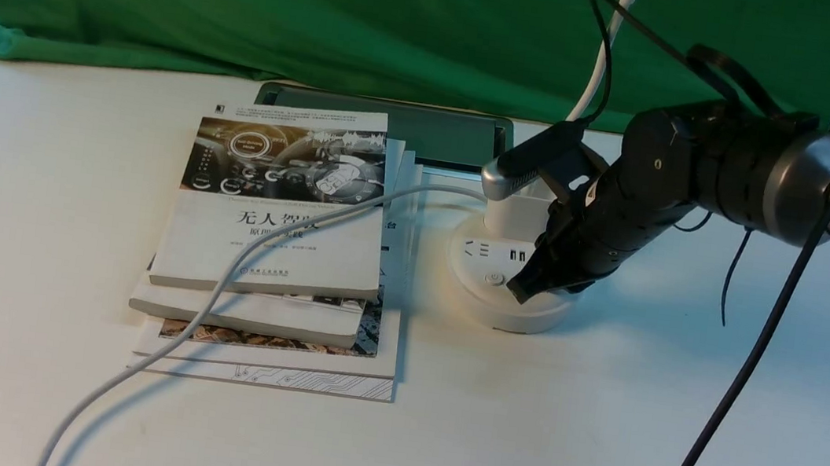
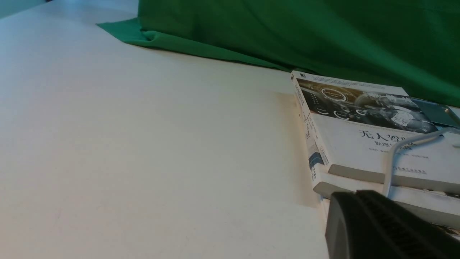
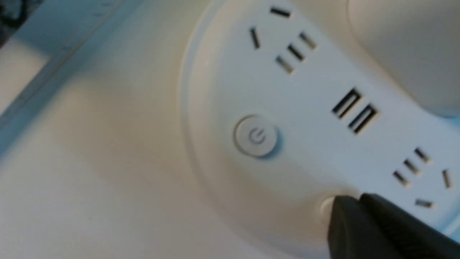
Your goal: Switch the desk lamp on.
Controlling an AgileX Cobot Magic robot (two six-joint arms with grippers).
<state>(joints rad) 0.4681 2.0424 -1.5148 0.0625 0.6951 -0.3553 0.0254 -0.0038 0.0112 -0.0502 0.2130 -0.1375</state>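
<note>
- The desk lamp (image 1: 482,301) stands just right of the stacked books (image 1: 278,248).
- The right gripper (image 1: 524,288), jaws pinched together and empty, makes one blunt pressing tip.
- It covers a half-hidden button (image 3: 324,207) near the power button (image 3: 256,136), probably the light switch.

Stacked books (image 1: 278,248), white cable (image 1: 225,281), green cloth (image 1: 331,9)

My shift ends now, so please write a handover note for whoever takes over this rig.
Right pincer: shut, tip down on the desk lamp base, at the small button next to the power button.
Left pincer: only partly in view, near the books; shut and empty.
Done: the base is reached.
Left: check that the lamp lights (its head is mostly out of frame, so I cannot tell), then lift clear.
</note>
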